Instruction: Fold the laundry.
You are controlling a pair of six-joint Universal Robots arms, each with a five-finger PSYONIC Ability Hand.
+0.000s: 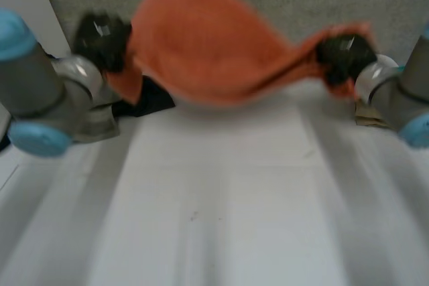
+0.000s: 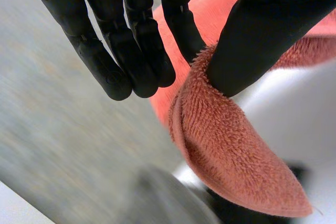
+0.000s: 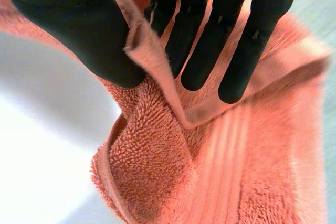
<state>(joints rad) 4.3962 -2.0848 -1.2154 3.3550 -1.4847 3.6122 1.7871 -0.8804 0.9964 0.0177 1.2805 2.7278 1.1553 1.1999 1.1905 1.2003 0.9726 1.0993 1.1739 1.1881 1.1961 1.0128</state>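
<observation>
- Above the table, at 12 o'clock, left robot hand and right robot hand each pinch an end of the orange towel.
- Best to hold both ends level and lower it flat.

Pinches hemmed edge of fluffy orange terry towel between thumb and straight black fingers; white counter beside thumb.
</observation>
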